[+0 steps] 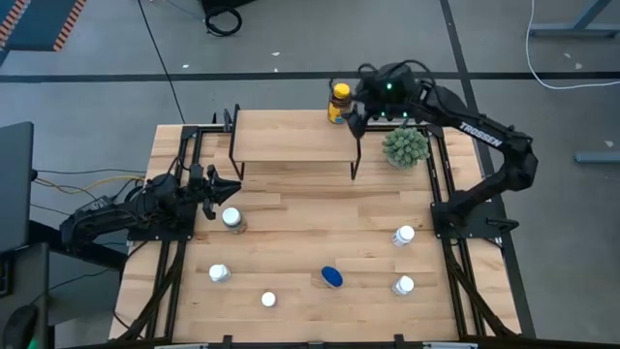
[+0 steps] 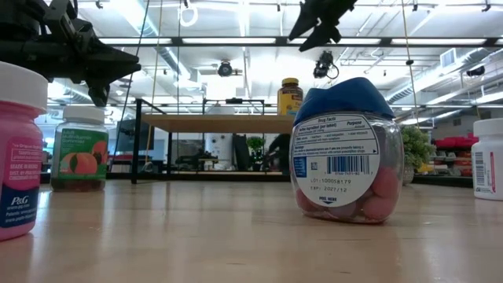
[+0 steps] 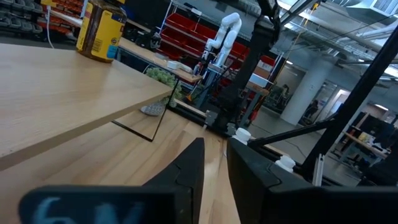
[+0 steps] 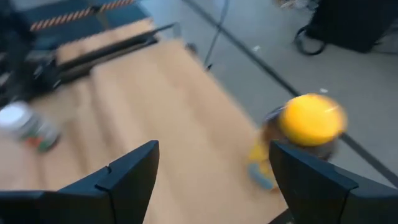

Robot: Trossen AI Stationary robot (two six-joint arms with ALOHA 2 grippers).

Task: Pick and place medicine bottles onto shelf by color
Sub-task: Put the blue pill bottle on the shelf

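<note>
Amber bottle (image 1: pixel 340 103): yellow-capped, stood upright on the shelf (image 1: pixel 291 136) at its far right corner; also seen in the right wrist view (image 4: pixel 298 140) and the low view (image 2: pixel 290 96).
Shelf: light-wood board on thin black legs, set along the far edge of the table (image 1: pixel 300 242), near the middle.
Right gripper (image 1: pixel 359 114): held above the right end of the shelf, just beside the amber bottle; its fingers (image 4: pixel 127 174) are spread wide and nothing is held between them.
Left gripper (image 1: pixel 229 188): held over the left side of the table, near the shelf's left legs; its fingers (image 3: pixel 186 174) are parted by only a narrow gap, with nothing gripped.
White-capped bottle with peach label (image 1: pixel 232 218): stood on the table just in front of the left gripper.
Other white-capped bottles: two near the front left corner (image 1: pixel 220 273) (image 1: pixel 268 300), two toward the right edge (image 1: pixel 404 235) (image 1: pixel 404 285).
Blue-lidded bottle (image 1: pixel 331 277): squat, placed near the front edge at the middle; seen large in the low view (image 2: pixel 346 149).
Pink-labelled bottle (image 2: pixel 20 149): seen at the left edge of the low view.
Green potted plant (image 1: pixel 405 145): stood on the table just beside the shelf's right end.
</note>
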